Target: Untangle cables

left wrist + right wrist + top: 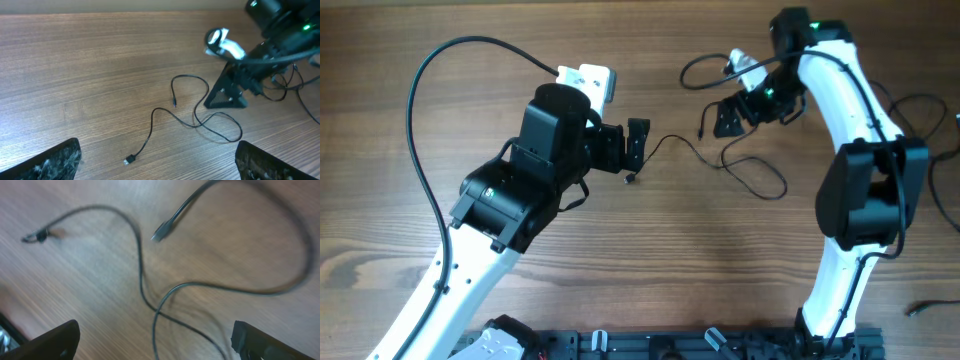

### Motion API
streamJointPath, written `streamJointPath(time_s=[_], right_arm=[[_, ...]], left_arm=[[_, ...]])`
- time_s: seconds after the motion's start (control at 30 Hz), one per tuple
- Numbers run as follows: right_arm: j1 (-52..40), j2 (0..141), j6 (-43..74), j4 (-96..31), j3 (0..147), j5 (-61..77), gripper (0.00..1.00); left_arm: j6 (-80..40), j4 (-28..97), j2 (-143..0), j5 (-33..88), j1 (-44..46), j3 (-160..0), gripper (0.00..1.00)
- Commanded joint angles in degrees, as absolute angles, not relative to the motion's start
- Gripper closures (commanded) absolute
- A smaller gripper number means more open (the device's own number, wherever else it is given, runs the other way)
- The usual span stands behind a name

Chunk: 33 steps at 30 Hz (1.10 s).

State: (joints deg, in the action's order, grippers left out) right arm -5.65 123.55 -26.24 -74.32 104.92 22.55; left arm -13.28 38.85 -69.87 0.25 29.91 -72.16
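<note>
A thin black cable (670,140) lies on the wooden table between the arms. Its plug (632,178) sits just below my left gripper (638,148), which is open and empty. In the left wrist view that plug (129,160) lies between the open fingers (160,167), on the table beneath them. The cable runs right into loose loops (760,185). My right gripper (728,118) is open above these loops. In the right wrist view, two cable strands cross (155,307) between the open fingers (157,345). A plug (161,231) and a second cable end (35,237) lie farther off.
The right arm's thick cable loops (705,68) at the back, beside the right wrist. More dark cords (932,150) lie at the table's right edge, with a small plug (915,310) near the front right. The left arm's thick cable (430,70) arcs over the back left.
</note>
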Motion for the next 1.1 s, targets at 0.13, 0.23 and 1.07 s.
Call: streamJointPath(time_s=[0.13, 0.23, 1.07], right_arm=[[-7.0, 124.4, -28.6, -70.0, 94.7, 21.4, 0.00], [-7.0, 124.4, -28.5, -67.6, 91.4, 21.4, 0.00], [-7.0, 124.4, -52.5, -55.3, 83.9, 7.7, 0.33]], left_arm=[[-14.0, 38.7, -69.9, -0.3, 30.0, -72.3, 0.00], [-14.0, 38.7, -69.9, -0.3, 30.0, -72.3, 0.00], [-14.0, 38.7, -69.9, -0.3, 30.0, -72.3, 0.00]])
